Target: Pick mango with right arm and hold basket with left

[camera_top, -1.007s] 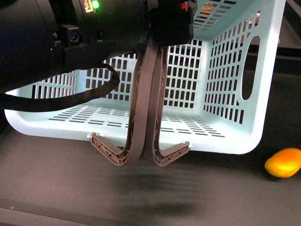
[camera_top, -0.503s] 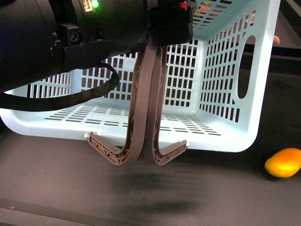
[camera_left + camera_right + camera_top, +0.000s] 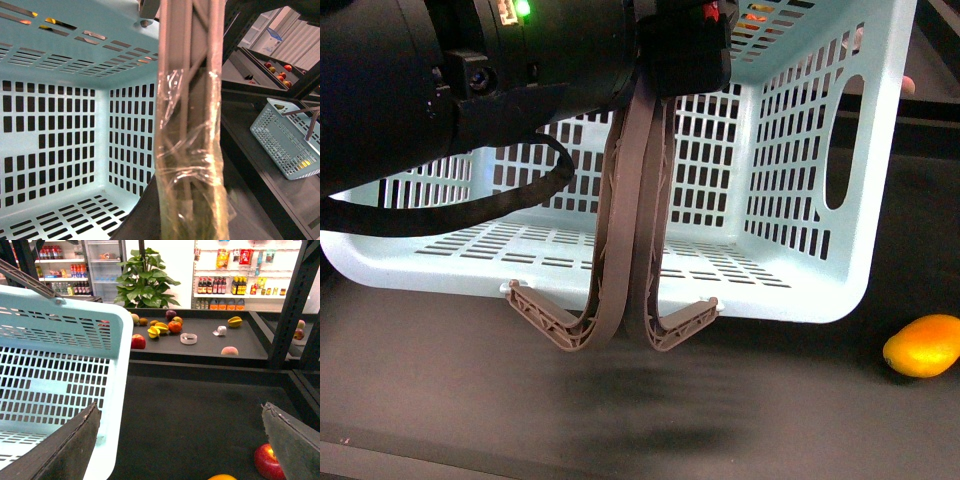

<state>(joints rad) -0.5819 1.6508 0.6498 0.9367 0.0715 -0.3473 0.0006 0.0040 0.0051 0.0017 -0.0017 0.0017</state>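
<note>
Basket [image 3: 800,150] rim clamped in left gripper [image 3: 628,320] | right gripper [image 3: 177,445] spread wide, empty | mango [image 3: 921,345] apart, unobstructed

We show the basket [image 3: 800,150] in pale aqua, its walls and floor pierced by a regular grid of rectangular slots. The left arm [image 3: 410,80] is black with one green light [image 3: 523,9]. The fingers of the left gripper [image 3: 628,315] are grey-brown with a triangular lattice; in the left wrist view we see one wrapped in clear, glossy film [image 3: 190,150]. The mango [image 3: 922,346] is yellow shading to orange, against the matt charcoal table [image 3: 770,400]. In the right wrist view we note a red apple [image 3: 268,462] and the dark grey-brown fingers of the right gripper [image 3: 180,410].
</note>
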